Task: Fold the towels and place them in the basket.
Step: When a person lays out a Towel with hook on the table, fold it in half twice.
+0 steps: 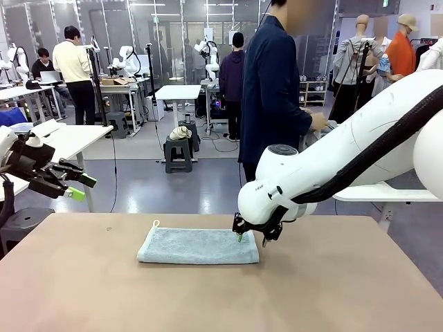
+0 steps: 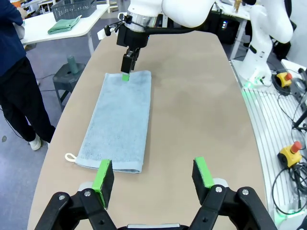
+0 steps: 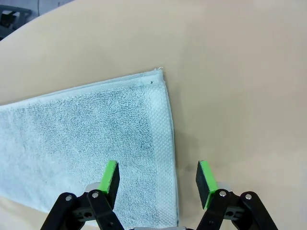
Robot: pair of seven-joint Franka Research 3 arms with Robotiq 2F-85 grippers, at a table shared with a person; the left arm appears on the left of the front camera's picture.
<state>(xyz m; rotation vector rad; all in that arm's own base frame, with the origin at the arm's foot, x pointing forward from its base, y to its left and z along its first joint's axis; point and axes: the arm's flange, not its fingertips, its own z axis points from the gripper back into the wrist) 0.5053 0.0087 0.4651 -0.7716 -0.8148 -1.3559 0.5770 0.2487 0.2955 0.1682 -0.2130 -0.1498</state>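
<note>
A blue-grey towel (image 1: 197, 246) is shown flat on the table (image 1: 332, 283), seemingly folded once, with the right gripper (image 1: 251, 240) spread over its end and the left gripper (image 1: 82, 188) spread aside; the green towel (image 2: 64, 25) and basket (image 2: 72, 8) are seen untouched on a side table (image 2: 37, 29).

The towel (image 1: 199, 246) is pale blue-grey terry with a waffle-weave band at its short edge, on a plain tan table (image 1: 332, 290). Beyond the towel sit a green towel (image 2: 64, 25) and a dark grey mesh basket (image 2: 73, 8). The left gripper (image 1: 82, 188) and right gripper (image 1: 251, 239) are black with green pads (image 2: 102, 175).
</note>
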